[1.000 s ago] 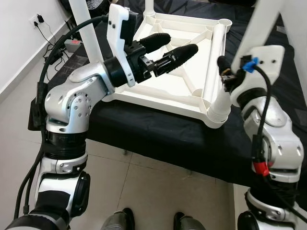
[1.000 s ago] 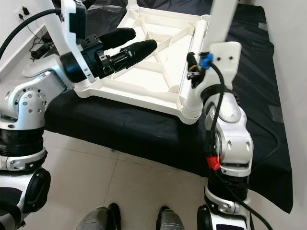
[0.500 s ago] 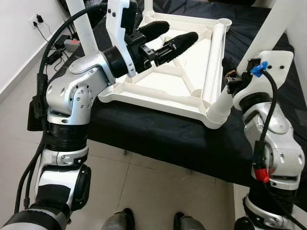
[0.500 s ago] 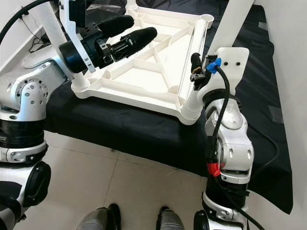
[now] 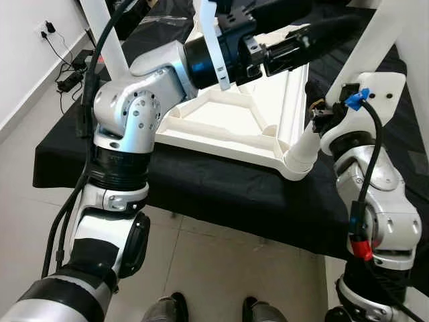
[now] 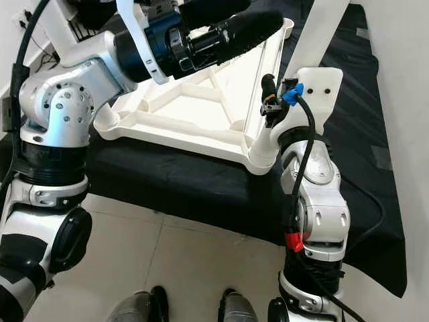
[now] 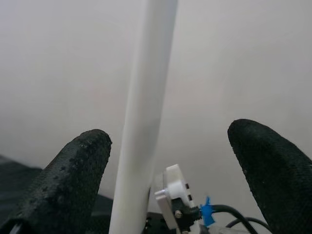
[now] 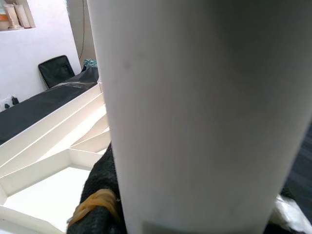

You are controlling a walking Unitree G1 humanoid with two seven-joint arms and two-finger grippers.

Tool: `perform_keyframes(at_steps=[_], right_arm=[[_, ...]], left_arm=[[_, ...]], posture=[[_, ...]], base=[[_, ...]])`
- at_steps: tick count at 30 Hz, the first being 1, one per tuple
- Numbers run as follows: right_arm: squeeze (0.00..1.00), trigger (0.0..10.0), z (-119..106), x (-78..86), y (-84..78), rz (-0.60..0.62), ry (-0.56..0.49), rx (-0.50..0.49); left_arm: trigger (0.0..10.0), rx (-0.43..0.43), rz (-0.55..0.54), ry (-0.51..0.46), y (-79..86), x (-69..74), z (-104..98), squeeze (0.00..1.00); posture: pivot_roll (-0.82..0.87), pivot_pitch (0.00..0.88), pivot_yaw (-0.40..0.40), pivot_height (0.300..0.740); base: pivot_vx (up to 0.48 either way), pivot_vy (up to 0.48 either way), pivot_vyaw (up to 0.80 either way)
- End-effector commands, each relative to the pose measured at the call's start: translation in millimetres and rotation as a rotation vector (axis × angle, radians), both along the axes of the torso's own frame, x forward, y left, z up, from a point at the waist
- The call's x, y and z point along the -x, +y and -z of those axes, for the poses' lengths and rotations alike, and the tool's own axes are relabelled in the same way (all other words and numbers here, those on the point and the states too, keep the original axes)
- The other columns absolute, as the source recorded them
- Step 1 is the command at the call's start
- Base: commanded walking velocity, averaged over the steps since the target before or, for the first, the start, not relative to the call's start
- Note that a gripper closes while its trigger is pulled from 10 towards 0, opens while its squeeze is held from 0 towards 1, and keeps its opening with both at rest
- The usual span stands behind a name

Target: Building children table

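Left pincer (image 6: 251, 20) spread wide above tabletop (image 5: 221, 124), right pincer (image 5: 314, 111) clamping leg (image 5: 305, 144).

no readable text, labels, brands or numbers anywhere in view

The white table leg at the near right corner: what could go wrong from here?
1. The table leg leans in its corner socket; if the right hand pushes at this angle, it may jam instead of seating.
2. The upturned tabletop lies at the edge of the black-covered surface; a hard push could slide it off.
3. The open left hand reaches across toward the leg and may bump it.
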State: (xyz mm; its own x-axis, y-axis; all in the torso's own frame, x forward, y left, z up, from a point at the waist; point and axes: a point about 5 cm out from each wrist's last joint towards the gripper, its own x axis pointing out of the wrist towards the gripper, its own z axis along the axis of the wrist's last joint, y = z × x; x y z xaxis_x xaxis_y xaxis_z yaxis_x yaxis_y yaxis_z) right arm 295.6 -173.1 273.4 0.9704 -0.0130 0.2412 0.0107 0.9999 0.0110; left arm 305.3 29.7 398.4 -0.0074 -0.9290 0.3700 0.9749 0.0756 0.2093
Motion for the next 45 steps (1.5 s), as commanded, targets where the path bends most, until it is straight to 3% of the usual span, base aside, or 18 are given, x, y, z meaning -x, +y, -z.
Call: perform_keyframes(at_steps=[1,3,11,21,31,32,34,35,36,45], right_arm=[[0.00,0.0,38,-5.6,-0.5,0.009,0.205,-0.032],[0.00,0.0,38,-4.4,1.6,0.002,0.203,-0.035],[0.00,0.0,36,-2.7,6.8,-0.011,0.198,-0.042],[0.00,0.0,33,0.0,14.8,-0.032,0.184,-0.053],[0.00,0.0,32,1.4,19.2,-0.046,0.179,-0.059],[0.00,0.0,31,1.7,20.3,-0.051,0.177,-0.060],[0.00,0.0,31,1.7,20.3,-0.051,0.177,-0.060],[0.00,0.0,30,2.0,21.2,-0.056,0.174,-0.060],[0.00,0.0,29,2.1,22.2,-0.062,0.170,-0.061],[0.00,0.0,25,2.8,26.8,-0.090,0.153,-0.062]], left_arm=[[10.0,-0.036,0.009,-0.016,-7.2,-2.9,0,0.00],[10.0,-0.059,-0.031,-0.027,-13.0,-11.7,-3,0.00],[10.0,-0.110,-0.091,-0.057,-29.3,-25.2,-11,0.00],[10.0,-0.158,-0.007,-0.058,-51.0,-26.4,-10,0.00],[10.0,-0.190,0.008,-0.078,-57.8,-30.9,-8,0.00],[8.9,-0.200,0.002,-0.084,-58.5,-32.0,-7,0.00],[8.9,-0.200,0.002,-0.084,-58.5,-32.0,-7,0.00],[4.0,-0.212,-0.001,-0.092,-59.4,-32.9,-6,0.00],[0.0,-0.227,-0.005,-0.100,-60.3,-33.5,-5,0.00],[0.0,-0.280,-0.002,-0.122,-63.3,-34.8,1,0.00]], posture=[[-0.09,0.232,0.024,0.740],[-0.09,0.233,0.026,0.740],[-0.09,0.240,0.037,0.740],[-0.11,0.243,0.048,0.740],[-0.11,0.241,0.049,0.740],[-0.11,0.241,0.049,0.740],[-0.11,0.241,0.049,0.740],[-0.11,0.241,0.049,0.740],[-0.11,0.242,0.051,0.740],[-0.11,0.241,0.052,0.740]], base=[[0.000,0.000,0.00],[0.000,0.000,0.00],[0.000,0.000,0.00],[0.000,0.000,0.00],[0.000,0.000,0.00],[0.000,0.000,0.00],[0.000,0.000,0.00],[0.000,0.000,0.00],[0.000,0.000,0.00],[0.000,0.000,0.00]])
